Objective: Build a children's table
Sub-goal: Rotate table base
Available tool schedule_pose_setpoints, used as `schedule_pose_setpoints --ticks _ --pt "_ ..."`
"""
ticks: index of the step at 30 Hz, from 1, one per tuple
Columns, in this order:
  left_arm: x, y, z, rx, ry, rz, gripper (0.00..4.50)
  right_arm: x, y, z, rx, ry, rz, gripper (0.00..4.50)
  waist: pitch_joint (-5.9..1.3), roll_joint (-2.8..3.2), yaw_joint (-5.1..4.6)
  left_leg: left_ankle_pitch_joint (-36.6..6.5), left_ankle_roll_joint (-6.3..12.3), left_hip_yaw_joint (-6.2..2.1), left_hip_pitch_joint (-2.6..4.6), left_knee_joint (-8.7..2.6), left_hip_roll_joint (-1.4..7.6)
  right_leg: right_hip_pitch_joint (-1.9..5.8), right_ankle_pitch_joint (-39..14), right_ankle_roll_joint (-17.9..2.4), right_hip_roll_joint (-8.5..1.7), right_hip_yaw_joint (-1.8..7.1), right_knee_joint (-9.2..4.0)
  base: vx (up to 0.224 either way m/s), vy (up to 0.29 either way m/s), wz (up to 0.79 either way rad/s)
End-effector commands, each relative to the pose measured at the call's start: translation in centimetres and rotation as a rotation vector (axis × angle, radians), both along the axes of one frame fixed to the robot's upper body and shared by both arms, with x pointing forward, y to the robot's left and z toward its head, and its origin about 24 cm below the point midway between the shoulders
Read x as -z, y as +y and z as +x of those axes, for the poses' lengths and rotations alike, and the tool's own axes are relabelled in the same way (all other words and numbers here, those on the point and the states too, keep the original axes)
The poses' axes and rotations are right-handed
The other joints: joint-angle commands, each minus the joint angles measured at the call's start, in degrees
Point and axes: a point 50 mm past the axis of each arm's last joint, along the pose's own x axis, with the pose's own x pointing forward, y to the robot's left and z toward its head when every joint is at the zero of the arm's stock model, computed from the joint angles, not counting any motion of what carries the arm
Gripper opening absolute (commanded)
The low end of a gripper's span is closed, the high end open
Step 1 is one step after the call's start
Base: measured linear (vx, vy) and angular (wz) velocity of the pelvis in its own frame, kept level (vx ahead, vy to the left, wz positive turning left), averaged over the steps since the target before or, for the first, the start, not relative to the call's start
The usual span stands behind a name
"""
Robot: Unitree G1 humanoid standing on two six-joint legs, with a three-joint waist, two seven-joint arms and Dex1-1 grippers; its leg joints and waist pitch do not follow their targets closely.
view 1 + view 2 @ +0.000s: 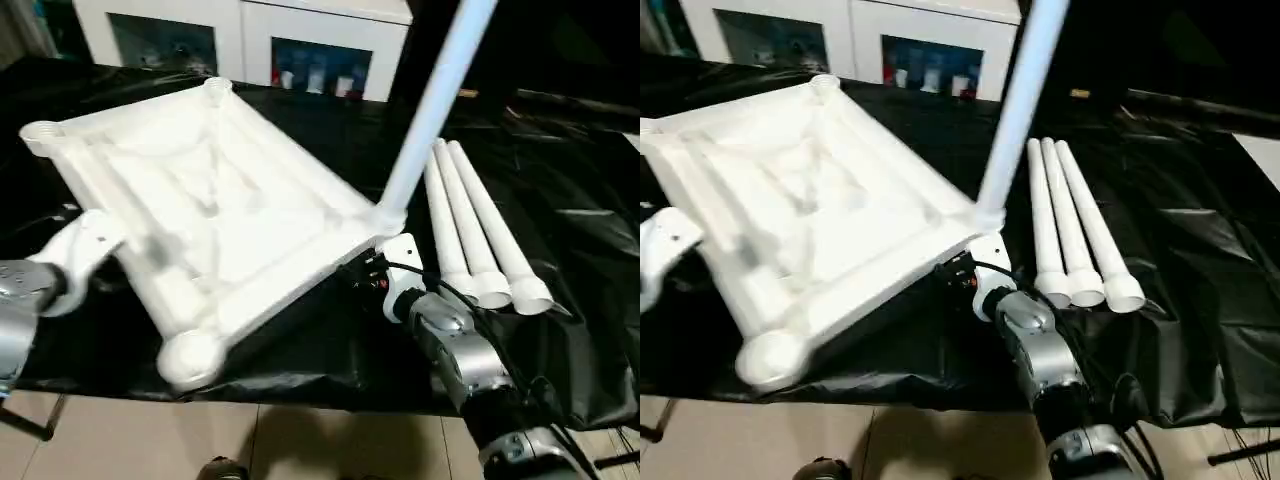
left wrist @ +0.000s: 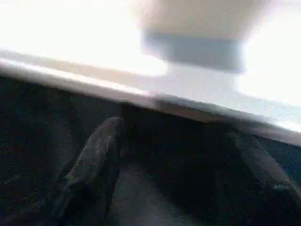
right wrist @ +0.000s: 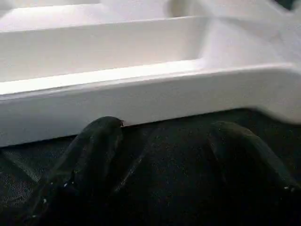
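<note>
Table top (image 1: 215, 215) lies ribs-up, one leg (image 1: 430, 105) socketed. Right jaws (image 3: 162, 141) apart at its rim; left jaws (image 2: 174, 155) likewise. Steady the rim beyond both jaws before fitting spare legs (image 1: 475, 235).

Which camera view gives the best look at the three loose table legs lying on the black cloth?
The left eye view: the three loose legs lie side by side, whole, right of the tabletop. The right eye view shows them equally whole. The wrist views face the tabletop's edge instead.

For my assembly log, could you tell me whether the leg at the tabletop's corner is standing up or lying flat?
Standing up: the leg rises from the tabletop's right corner socket, while three other legs lie flat on the black cloth.
</note>
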Motion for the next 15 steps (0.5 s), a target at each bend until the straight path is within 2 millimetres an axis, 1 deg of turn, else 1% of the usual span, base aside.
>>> schedule_pose_setpoints --ticks 1,3,5,7,8,9,10,11,12,13,14,15 --pt "-0.5 -3.0 -0.4 0.165 0.025 -0.092 3.56 -0.4 0.7 0.1 -0.052 -0.024 0.011 3.54 -3.55 1.8 -0.07 -8.2 -1.34 -0.79 1.77 -3.71 1.56 2.29 2.8 -12.0 -4.01 2.65 -3.1 0.0 0.0 0.0" --pt "-0.5 -4.0 -0.8 0.221 0.05 -0.13 3.58 -0.4 1.0 0.1 -0.07 -0.025 0.017 3.54 -3.6 1.57 -0.14 -6.8 -1.07 -0.76 1.6 -3.63 1.44 2.44 4.3 -11.9 -3.83 2.62 -2.92 0.0 0.0 0.0" --pt "-0.2 -5.2 -1.2 0.275 0.082 -0.167 3.73 -0.3 1.4 -0.1 -0.092 -0.025 0.021 3.54 -3.72 1.19 -0.34 -5.6 -0.56 -0.67 1.52 -3.49 1.32 2.61 5.5 -11.8 -3.71 2.61 -2.81 0.0 0.0 0.0" --pt "0.3 -6.2 -1.4 0.299 0.102 -0.205 3.92 -0.3 1.7 -0.2 -0.116 -0.026 0.03 3.54 -3.72 1.39 -0.38 -5.1 -0.27 -0.62 1.49 -3.41 1.34 2.56 5.7 -11.9 -3.78 2.64 -2.77 0.0 0.0 0.0" --pt "0.5 -6.5 -1.5 0.305 0.107 -0.212 3.98 -0.3 1.8 -0.2 -0.122 -0.026 0.032 3.54 -3.79 1.27 -0.41 -5.1 -0.17 -0.6 1.48 -3.38 1.35 2.65 5.5 -11.9 -3.75 2.65 -2.79 0.0 0.0 0.0" --pt "0.7 -6.8 -1.5 0.312 0.111 -0.222 3.98 -0.3 1.9 -0.2 -0.131 -0.027 0.035 3.54 -3.8 1.32 -0.36 -5.1 -0.11 -0.58 1.45 -3.34 1.32 2.63 5.3 -11.8 -3.75 2.68 -2.83 0.0 0.0 0.0" --pt "1.8 -8.0 -1.5 0.331 0.133 -0.266 4.06 -0.4 2.3 -0.4 -0.168 -0.034 0.045 3.54 -3.93 1.28 -0.35 -5.3 -0.07 -0.59 1.49 -3.32 1.33 2.69 5.1 -11.6 -3.72 2.68 -2.85 0.0 0.0 0.0" --pt "2.1 -8.4 -1.5 0.336 0.139 -0.28 4.21 -0.5 2.4 -0.5 -0.179 -0.036 0.048 3.54 -3.98 1.17 -0.58 -5.4 0.01 -0.53 1.43 -3.34 1.43 2.74 5.1 -11.8 -3.71 2.71 -2.85 0.0 0.0 0.0" --pt "2.9 -9.5 -1.5 0.353 0.155 -0.315 4.3 -0.5 2.7 -0.6 -0.207 -0.044 0.054 3.54 -3.98 1.3 -0.34 -5.8 0.02 -0.52 1.62 -3.27 1.47 2.62 4.5 -11.7 -3.79 2.72 -2.99 0.0 0.0 0.0" --pt "3.1 -9.8 -1.5 0.358 0.158 -0.321 4.34 -0.5 2.7 -0.6 -0.213 -0.046 0.055 3.54 -4.03 1.54 -0.27 -6.0 -0.06 -0.53 1.69 -3.24 1.52 2.52 4.3 -11.8 -3.85 2.75 -2.98 0.0 0.0 0.0" --pt "4.0 -11.2 -1.5 0.39 0.181 -0.361 4.38 -0.7 2.8 -0.7 -0.224 -0.059 0.055 3.54 -4.18 1.55 -0.28 -6.4 -0.34 -0.64 1.48 -3.28 1.52 2.74 3.8 -11.7 -3.88 2.69 -2.95 0.0 0.0 0.0" --pt "4.2 -11.7 -1.5 0.4 0.189 -0.375 4.38 -0.8 2.8 -0.7 -0.225 -0.063 0.056 3.54 -4.15 1.38 -0.35 -7.0 -0.59 -0.69 1.46 -3.34 1.52 2.76 2.9 -11.5 -3.85 2.64 -3.11 0.0 0.0 0.0"
